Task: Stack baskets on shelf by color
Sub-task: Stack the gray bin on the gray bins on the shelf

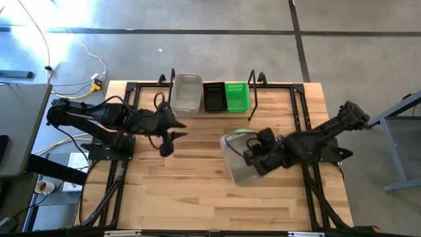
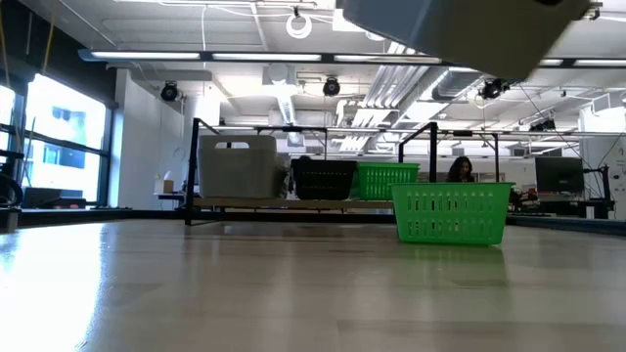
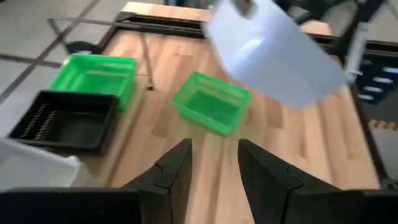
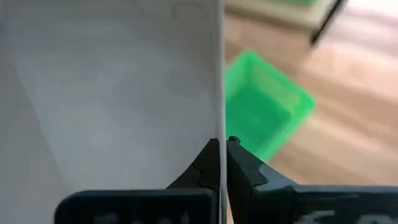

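From above, your right gripper (image 1: 248,157) pinches the wall of a whitish basket (image 1: 238,163) held over the middle of the table (image 1: 197,197). Your left gripper (image 1: 172,133) waits open nearby, empty. On the shelf (image 1: 276,99) sit a whitish stack (image 1: 186,91), a black basket (image 1: 214,96) and a green basket (image 1: 237,97), side by side.

At table height, a loose green basket (image 2: 451,212) stands on the wood, the held one (image 2: 460,29) above it; a person (image 2: 460,170) sits in the room behind.

Your left wrist shows parted fingers (image 3: 180,171) and the loose green basket (image 3: 211,101) ahead.

Your right wrist shows fingers (image 4: 208,163) clamped on the whitish wall (image 4: 112,93).
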